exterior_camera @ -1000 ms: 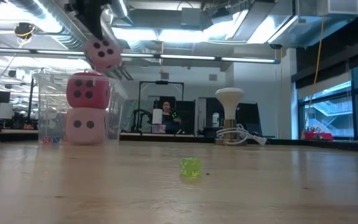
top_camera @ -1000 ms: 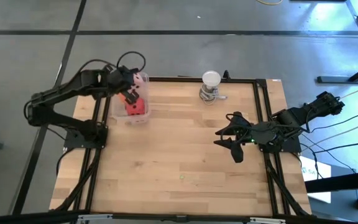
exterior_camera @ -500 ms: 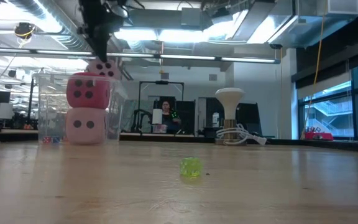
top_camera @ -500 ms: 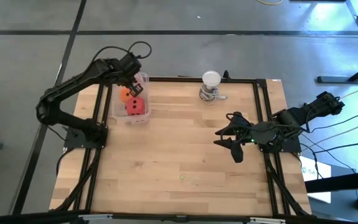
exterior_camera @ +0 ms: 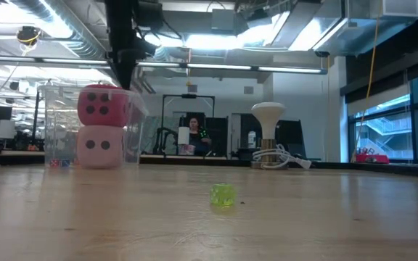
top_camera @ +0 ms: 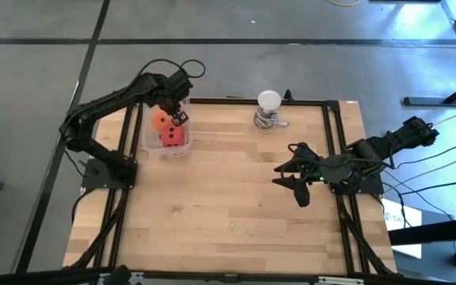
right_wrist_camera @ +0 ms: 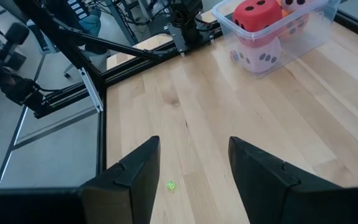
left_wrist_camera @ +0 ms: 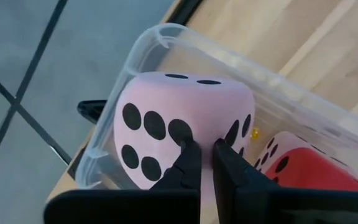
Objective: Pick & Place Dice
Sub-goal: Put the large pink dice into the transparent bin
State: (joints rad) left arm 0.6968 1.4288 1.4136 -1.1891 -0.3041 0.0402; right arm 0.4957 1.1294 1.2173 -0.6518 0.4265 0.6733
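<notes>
- High view: pink die that hung in the left gripper (top_camera: 179, 117) a second ago is still in its fingers; the left arm has swung further over the far end of the clear bin (top_camera: 182, 150).
- Left gripper fingers are now pressed together, holding the pink die by a pinch of its foam, tips just above the bin.
- Left wrist view: a pale pink die (left_wrist_camera: 182, 134) is at the bin's corner, pinched in the closed fingertips (left_wrist_camera: 191, 165).
- Bin contents: red die (top_camera: 172, 136) stacked on another pale pink die (exterior_camera: 99, 146), orange die (top_camera: 161, 121) beside the red one.
- All four dice are in or just over the bin, at the table's (top_camera: 236, 182) far left corner.
- Right gripper (top_camera: 293, 177) is unchanged: parked high at the right edge, fingers partly spread, empty.
- Small green object (exterior_camera: 223, 195) lies on the bare table, mid-front, well apart from the bin.
- White round-topped object (top_camera: 268, 109) stands at the far edge.
</notes>
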